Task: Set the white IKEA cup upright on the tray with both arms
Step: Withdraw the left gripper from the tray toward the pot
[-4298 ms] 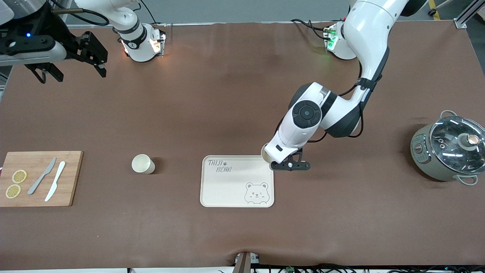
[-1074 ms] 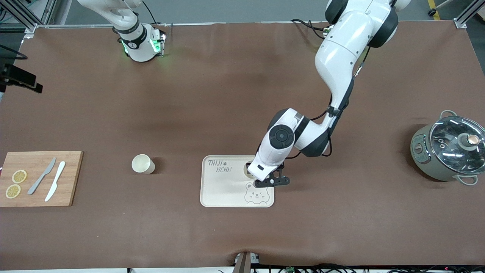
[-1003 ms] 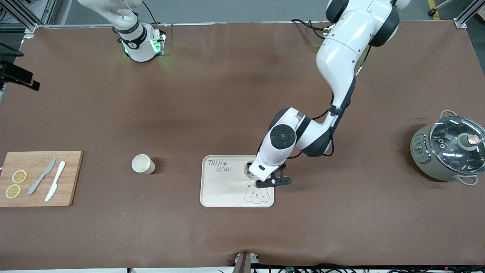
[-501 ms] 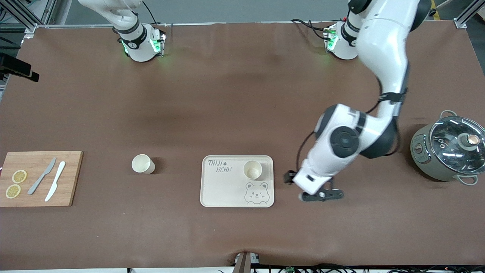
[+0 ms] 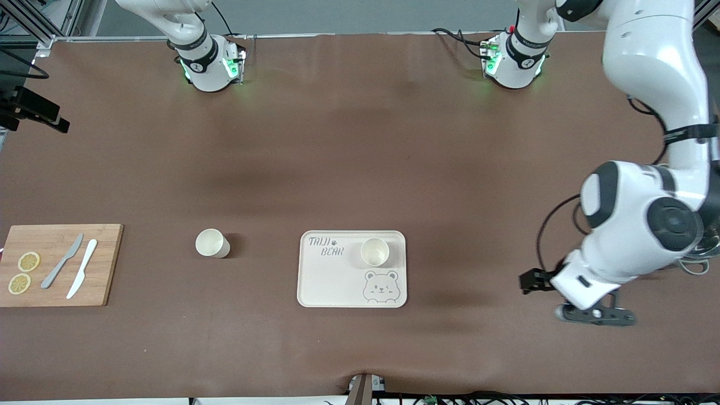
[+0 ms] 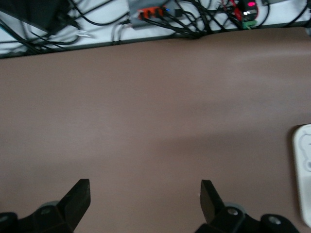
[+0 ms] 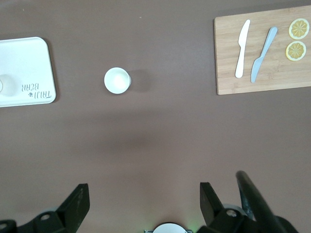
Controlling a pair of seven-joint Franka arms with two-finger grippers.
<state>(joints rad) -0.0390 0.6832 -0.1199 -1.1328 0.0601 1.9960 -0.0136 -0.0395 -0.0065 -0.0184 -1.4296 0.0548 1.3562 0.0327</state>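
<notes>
A white cup (image 5: 374, 251) stands upright on the cream tray (image 5: 337, 281), in the corner beside the lettering and above the bear drawing. Nothing touches it. A second white cup (image 5: 212, 243) (image 7: 117, 80) stands upright on the table between the tray and the cutting board. My left gripper (image 5: 595, 316) (image 6: 145, 201) is open and empty over bare table toward the left arm's end, well away from the tray, whose rim (image 6: 302, 179) just shows in the left wrist view. My right gripper (image 7: 143, 201) hangs open and empty, high above the table, looking down on the second cup and the tray (image 7: 24, 73).
A wooden cutting board (image 5: 59, 264) (image 7: 262, 53) with two knives and two lemon slices lies at the right arm's end. A lidded pot, mostly hidden by the left arm, shows only a handle (image 5: 693, 266) at the left arm's end.
The left gripper let go of the cup on the tray and swung away toward the left arm's end of the table. The cup stayed upright. The right arm moved as well.
</notes>
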